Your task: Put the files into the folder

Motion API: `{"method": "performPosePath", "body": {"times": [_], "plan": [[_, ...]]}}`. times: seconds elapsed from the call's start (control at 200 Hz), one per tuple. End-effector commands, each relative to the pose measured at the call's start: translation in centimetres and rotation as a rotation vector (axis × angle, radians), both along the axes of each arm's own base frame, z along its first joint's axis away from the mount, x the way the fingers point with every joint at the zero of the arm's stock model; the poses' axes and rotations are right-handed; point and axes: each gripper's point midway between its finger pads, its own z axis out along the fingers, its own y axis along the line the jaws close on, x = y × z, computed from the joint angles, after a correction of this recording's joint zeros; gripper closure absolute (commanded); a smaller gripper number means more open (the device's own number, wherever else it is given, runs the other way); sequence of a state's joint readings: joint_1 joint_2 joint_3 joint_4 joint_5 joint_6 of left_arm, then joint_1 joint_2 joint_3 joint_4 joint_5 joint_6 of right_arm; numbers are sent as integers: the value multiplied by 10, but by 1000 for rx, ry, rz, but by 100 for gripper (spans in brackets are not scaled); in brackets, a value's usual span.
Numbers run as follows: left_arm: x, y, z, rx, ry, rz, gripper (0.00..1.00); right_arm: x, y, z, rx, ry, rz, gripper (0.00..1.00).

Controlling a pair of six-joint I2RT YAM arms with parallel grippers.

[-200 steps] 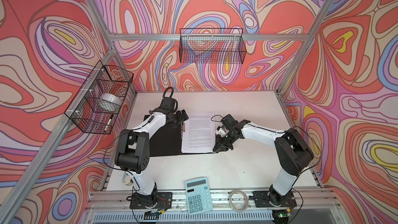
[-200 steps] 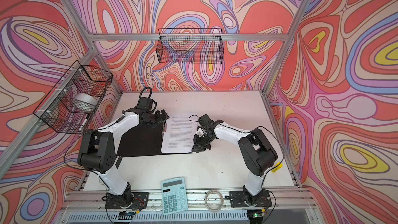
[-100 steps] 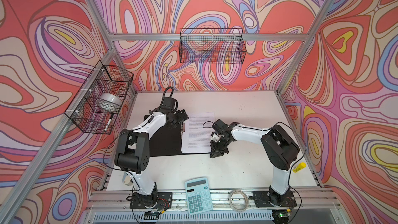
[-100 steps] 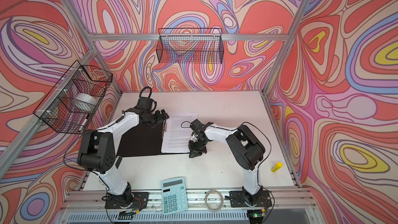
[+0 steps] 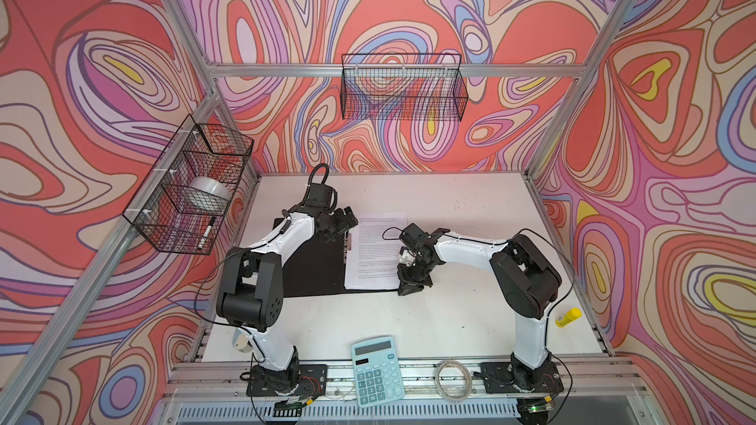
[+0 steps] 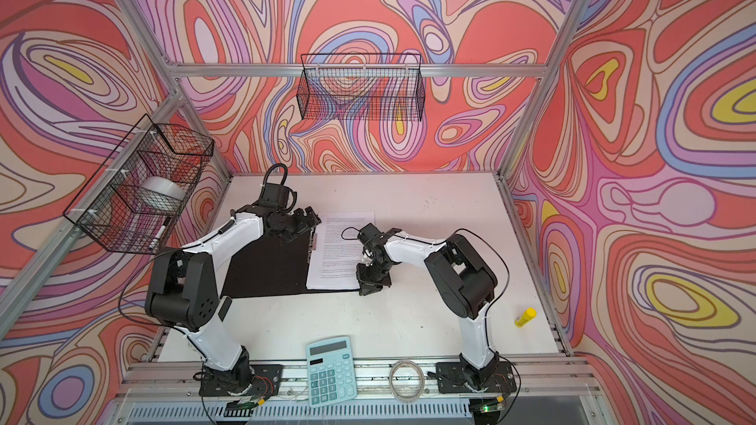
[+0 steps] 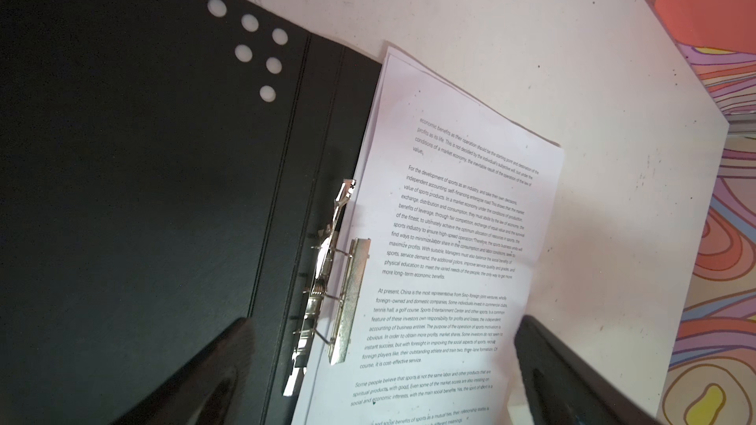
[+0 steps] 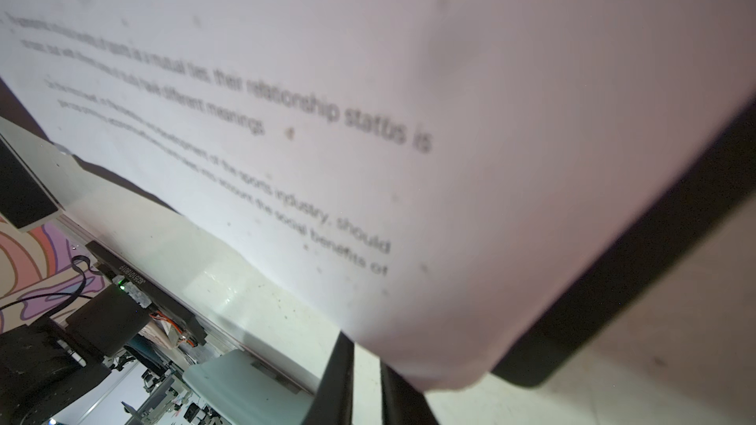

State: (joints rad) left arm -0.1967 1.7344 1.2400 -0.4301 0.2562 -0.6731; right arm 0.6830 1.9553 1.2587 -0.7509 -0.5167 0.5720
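Left gripper (image 5: 343, 220): hovering wide open and empty, with the clip (image 7: 327, 280) beneath it, likely for pressing it.
Right gripper (image 5: 411, 286): sitting nearly closed and seemingly empty at the corner of the files (image 5: 374, 255), probably squaring them.
Files: lying inside the open folder (image 5: 315, 271), between the grippers.

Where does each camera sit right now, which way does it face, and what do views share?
Top views: high on the arm-base side, looking down at the table; both arms whole, left pincer, right pincer.
Left wrist: above the open folder, facing down at its clip and the files; its open fingers frame the view.
Right wrist: low by the files' corner, facing an arm base; its fingers closed to a slit.
Shared: every view shows the files on the folder.
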Motion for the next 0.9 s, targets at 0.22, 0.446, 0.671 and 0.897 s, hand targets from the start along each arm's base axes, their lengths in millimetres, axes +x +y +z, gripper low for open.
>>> {"method": "performPosePath", "body": {"times": [0.22, 0.446, 0.671, 0.897], "plan": [[-9, 30, 30, 91, -32, 79, 0, 77, 32, 110, 102, -263, 87, 84], [-14, 34, 15, 64, -14, 103, 0, 184, 53, 96, 61, -428, 94, 86], [-12, 39, 1, 34, 12, 127, 0, 265, 51, 81, 64, -629, 36, 86], [-10, 34, -12, 5, 35, 116, 0, 306, 42, 65, 76, -736, -48, 85]]}}
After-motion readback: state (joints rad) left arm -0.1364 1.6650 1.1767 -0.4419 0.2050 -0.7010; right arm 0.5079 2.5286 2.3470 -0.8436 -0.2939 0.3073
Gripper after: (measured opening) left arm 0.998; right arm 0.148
